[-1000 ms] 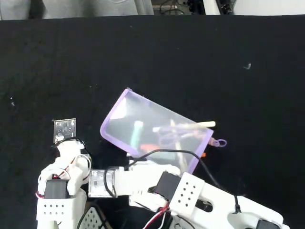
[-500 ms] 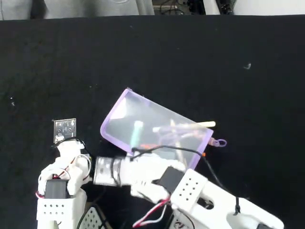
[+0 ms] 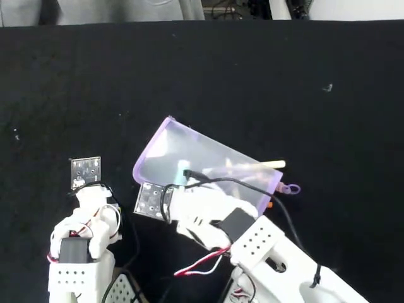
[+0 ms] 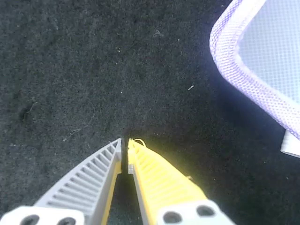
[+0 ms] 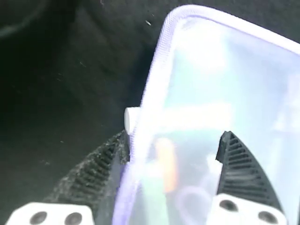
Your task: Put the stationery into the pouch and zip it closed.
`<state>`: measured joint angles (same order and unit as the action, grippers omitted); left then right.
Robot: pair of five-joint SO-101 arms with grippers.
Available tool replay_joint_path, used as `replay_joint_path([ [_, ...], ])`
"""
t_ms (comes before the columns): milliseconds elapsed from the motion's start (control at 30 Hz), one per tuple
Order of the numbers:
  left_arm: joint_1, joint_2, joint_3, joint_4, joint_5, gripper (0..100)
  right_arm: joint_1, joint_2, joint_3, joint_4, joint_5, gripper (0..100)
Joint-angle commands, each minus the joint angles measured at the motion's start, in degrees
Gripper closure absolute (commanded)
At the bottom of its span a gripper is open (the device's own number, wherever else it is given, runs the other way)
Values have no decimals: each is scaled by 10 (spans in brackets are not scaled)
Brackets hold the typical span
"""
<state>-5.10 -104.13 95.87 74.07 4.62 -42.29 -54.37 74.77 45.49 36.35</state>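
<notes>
The pouch [image 3: 208,158] is lying flat on the black desk [image 3: 303,82], its long axis slanting from far left to near right in the high view, with the zipper pull [image 3: 290,188] pointing right. A pale stick [image 3: 273,164] is poking out there. The right tool [image 5: 173,140] is standing apart, straddling the pouch's purple edge. The left tool [image 4: 125,140] is sitting together over bare desk near a pouch corner.
</notes>
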Motion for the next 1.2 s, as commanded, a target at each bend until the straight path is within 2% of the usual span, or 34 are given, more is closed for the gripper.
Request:
replay_joint_path([
  [0,6,-3,15,-11,-1,970,19,-6,-2,-12,29,694],
  [167,6,-3,15,-11,-1,970,8,-5,-7,-4,25,694],
  [333,6,-3,15,-11,-1,970,-62,-5,-36,46,9,694],
  [467,6,-3,15,-11,-1,970,-72,44,-51,18,-16,691],
  [667,6,-3,15,-11,-1,970,-26,230,-78,-91,-16,694],
  [800,6,-3,15,-11,-1,970,11,315,-137,-96,-16,694],
  [900,6,-3,15,-11,-1,970,41,327,-159,-96,-8,694],
  [1067,6,-3,15,-11,-1,970,75,330,-178,-102,76,694],
  [1167,6,-3,15,-11,-1,970,95,331,-194,-121,84,694],
])
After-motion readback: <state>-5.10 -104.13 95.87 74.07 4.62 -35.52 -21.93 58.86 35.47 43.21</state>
